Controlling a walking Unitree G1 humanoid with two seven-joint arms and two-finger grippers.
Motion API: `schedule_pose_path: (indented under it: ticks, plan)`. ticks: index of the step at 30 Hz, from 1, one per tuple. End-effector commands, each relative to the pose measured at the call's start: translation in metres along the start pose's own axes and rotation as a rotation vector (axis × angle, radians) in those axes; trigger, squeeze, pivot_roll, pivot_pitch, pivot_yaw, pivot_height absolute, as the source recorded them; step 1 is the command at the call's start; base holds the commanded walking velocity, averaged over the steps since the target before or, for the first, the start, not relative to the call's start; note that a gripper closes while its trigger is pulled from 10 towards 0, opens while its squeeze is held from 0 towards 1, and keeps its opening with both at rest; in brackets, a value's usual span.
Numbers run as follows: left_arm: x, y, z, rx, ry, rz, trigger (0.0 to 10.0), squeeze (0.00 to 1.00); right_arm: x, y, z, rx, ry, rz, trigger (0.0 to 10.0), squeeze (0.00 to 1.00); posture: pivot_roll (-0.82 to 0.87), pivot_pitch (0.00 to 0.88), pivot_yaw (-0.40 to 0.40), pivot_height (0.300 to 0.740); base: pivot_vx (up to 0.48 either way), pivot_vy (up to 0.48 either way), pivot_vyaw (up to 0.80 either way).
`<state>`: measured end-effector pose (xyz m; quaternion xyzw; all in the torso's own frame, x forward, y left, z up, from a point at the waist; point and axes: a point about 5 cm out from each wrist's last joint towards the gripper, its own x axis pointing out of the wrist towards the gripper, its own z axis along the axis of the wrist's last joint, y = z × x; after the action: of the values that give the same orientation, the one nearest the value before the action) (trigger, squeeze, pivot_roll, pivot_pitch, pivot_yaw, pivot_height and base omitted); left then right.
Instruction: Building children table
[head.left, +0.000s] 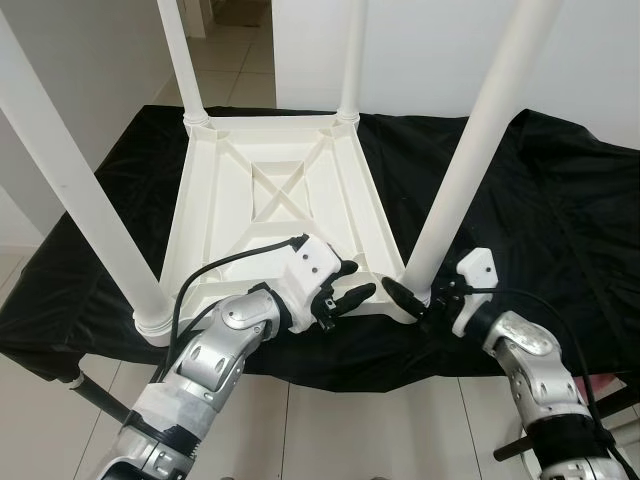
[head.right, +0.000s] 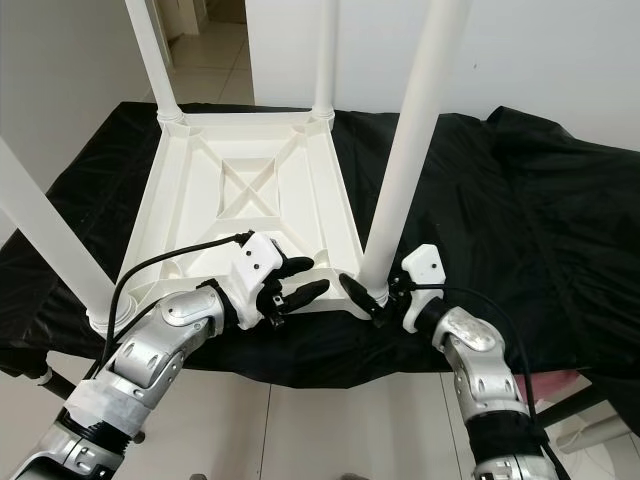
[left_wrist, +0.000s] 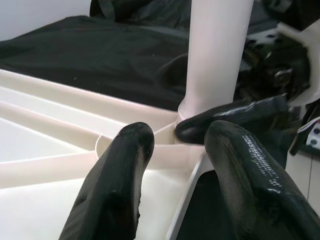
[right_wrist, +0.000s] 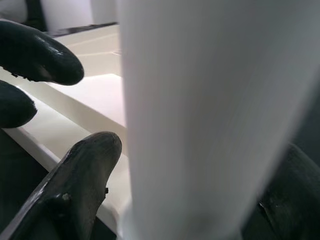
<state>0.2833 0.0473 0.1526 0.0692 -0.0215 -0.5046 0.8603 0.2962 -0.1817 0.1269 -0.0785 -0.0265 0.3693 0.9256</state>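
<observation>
A white plastic children's table (head.left: 275, 190) lies upside down on a black cloth (head.left: 540, 200), its legs pointing up. My right gripper (head.left: 415, 295) is at the foot of the near-right leg (head.left: 460, 170), one black finger on each side of it, open around the leg (right_wrist: 210, 125). My left gripper (head.left: 360, 280) is open just to the left of that leg, over the table's near rim. In the left wrist view, its fingers (left_wrist: 125, 175) straddle the rim, with the leg (left_wrist: 215, 50) just ahead.
Three more legs stand in their sockets: near-left (head.left: 80, 190), far-left (head.left: 180, 60) and far-right (head.left: 352, 60). The cloth covers a low platform whose front edge is right before me. Tiled floor (head.left: 330, 430) lies below, and a white wall (head.left: 430, 50) rises behind.
</observation>
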Motion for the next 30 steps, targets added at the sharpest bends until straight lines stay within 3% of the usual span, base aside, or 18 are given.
schedule_pose_path:
  ticks: [1,2,3,16,17,18,30]
  plan:
    - [-0.001,-0.012,-0.003,-0.004,0.016,-0.183,10.0,0.00,0.003,0.001,-0.002,-0.012,0.016,0.038,3.1,0.00,-0.03,0.000,0.001,0.740,0.000,0.000,0.00]
    - [-0.001,-0.012,-0.003,0.000,0.017,-0.180,10.0,0.00,0.004,0.002,-0.003,-0.016,0.020,0.049,3.1,0.00,-0.03,0.000,0.001,0.740,0.000,0.000,0.00]
    - [-0.001,-0.012,-0.003,0.000,0.017,-0.176,10.0,0.00,0.005,0.002,-0.004,-0.014,0.025,0.055,0.0,0.00,-0.02,0.000,-0.006,0.740,0.000,0.000,0.00]
    - [0.001,-0.014,-0.004,-0.015,0.007,-0.168,10.0,0.00,-0.007,-0.004,-0.015,0.026,0.050,0.038,0.0,0.00,-0.04,0.000,-0.014,0.740,0.000,0.000,0.00]
    - [0.001,-0.014,-0.005,-0.016,0.007,-0.167,10.0,0.00,-0.008,-0.003,-0.015,0.028,0.048,0.027,7.7,0.00,-0.04,0.000,-0.014,0.740,0.000,0.000,0.00]
    - [0.001,-0.014,-0.005,-0.018,0.007,-0.164,10.0,0.00,-0.009,-0.002,-0.015,0.034,0.043,0.013,10.0,0.00,-0.05,0.000,-0.017,0.740,0.000,0.000,0.00]
    - [0.000,-0.013,-0.005,-0.028,-0.002,-0.134,10.0,0.00,-0.004,0.002,-0.011,0.094,-0.041,-0.217,10.0,0.00,-0.05,0.000,-0.036,0.740,0.000,0.000,0.00]
